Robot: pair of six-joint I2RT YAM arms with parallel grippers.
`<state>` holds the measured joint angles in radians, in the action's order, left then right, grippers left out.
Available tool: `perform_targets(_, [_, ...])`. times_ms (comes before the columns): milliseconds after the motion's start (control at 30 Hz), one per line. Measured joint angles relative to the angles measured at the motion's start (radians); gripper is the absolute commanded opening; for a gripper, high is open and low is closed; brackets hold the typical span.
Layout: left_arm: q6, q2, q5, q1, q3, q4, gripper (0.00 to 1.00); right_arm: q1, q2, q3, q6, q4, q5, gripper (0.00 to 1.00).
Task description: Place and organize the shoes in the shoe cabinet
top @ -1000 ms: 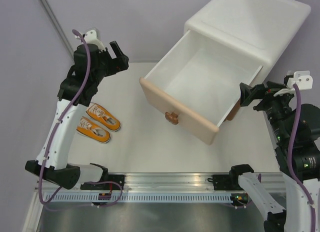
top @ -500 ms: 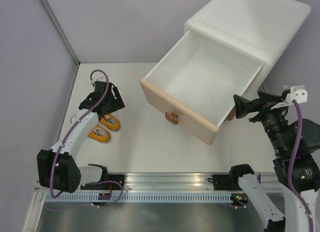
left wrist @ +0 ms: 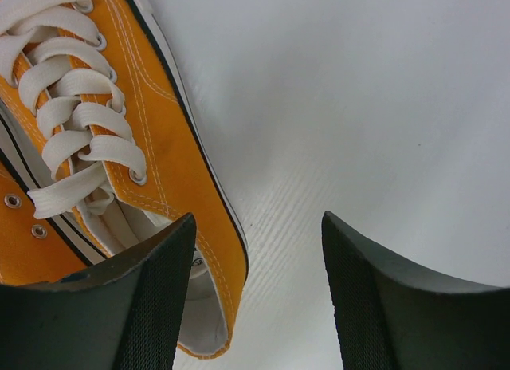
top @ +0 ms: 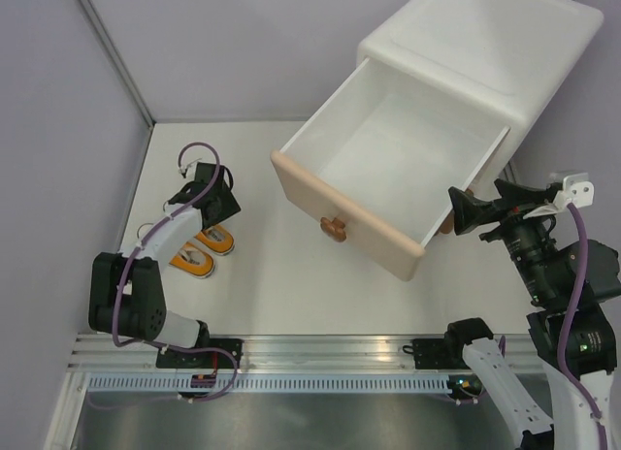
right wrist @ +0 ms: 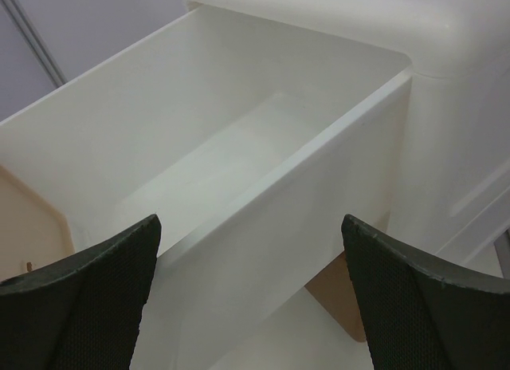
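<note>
The left arm point(top: 167, 239) is folded low by the left edge of the table point(top: 291, 275), the left gripper point(left wrist: 256, 226) open over the heel of an orange shoe point(left wrist: 163, 139) (its mate point(left wrist: 20, 250) alongside). The right gripper point(right wrist: 251, 226) is spread wide beside the pulled-out drawer point(top: 349, 217) of the shoe cabinet point(top: 485, 43).

A robot test cell; plain lilac partition walls point(top: 243, 43), white tabletop point(top: 281, 266), aluminium mounting rail point(top: 330, 353).

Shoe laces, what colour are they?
White laces on the orange shoe; best in left wrist view.
</note>
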<state>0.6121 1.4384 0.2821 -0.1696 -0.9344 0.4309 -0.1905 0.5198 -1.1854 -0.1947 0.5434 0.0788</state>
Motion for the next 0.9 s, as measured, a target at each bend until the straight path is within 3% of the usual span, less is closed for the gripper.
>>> perform_targets(400, [0.084, 0.026, 0.051, 0.001, 0.074, -0.046, 0.67, -0.017, -0.01, 0.02, 0.001, -0.024, -0.008, 0.98])
perform_targets(700, [0.107, -0.087, 0.071, 0.001, 0.084, -0.007, 0.68, -0.022, -0.011, 0.029, 0.0, -0.038, -0.008, 0.98])
perform_targets(900, [0.116, -0.1, 0.085, 0.002, 0.09, 0.003, 0.63, -0.026, -0.016, 0.035, 0.001, -0.043, -0.013, 0.98])
